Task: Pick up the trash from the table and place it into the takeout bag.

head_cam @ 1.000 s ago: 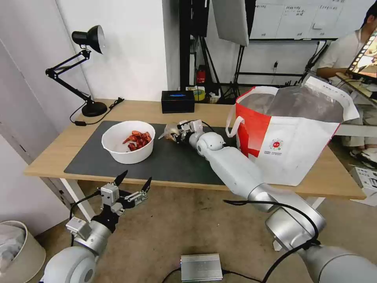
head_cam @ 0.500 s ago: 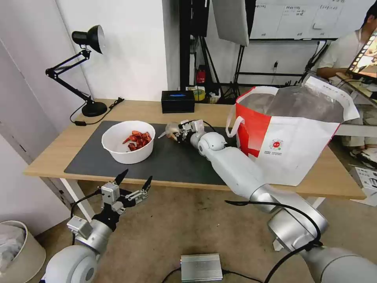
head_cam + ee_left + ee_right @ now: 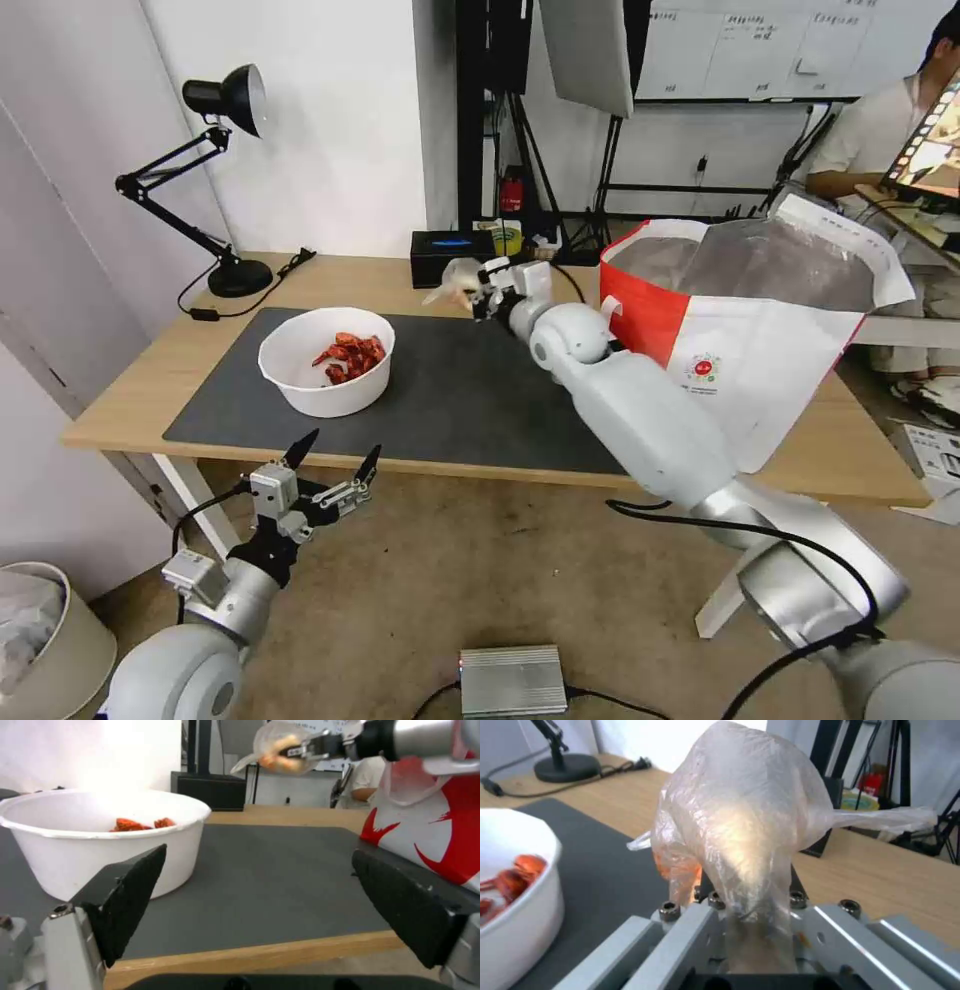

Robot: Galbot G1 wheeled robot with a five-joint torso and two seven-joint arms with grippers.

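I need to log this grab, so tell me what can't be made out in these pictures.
- Right gripper fingers: right wrist view, wrapped by the small plastic bag.
- Inside of the takeout bag: head view, hidden by its foil lining.
- Bottom of the white bowl: left wrist view, hidden by its rim.

My right gripper (image 3: 752, 930) is mostly hidden by the small clear bag (image 3: 740, 832) it holds, so I cannot see my fingertips there. My right arm covers part of the takeout bag (image 3: 760, 350) and the near corner of the dark mat (image 3: 450, 400). The white bowl (image 3: 515, 900) is cut off by the picture's edge, and the bag's whitish and orange stuff is too blurry to tell.
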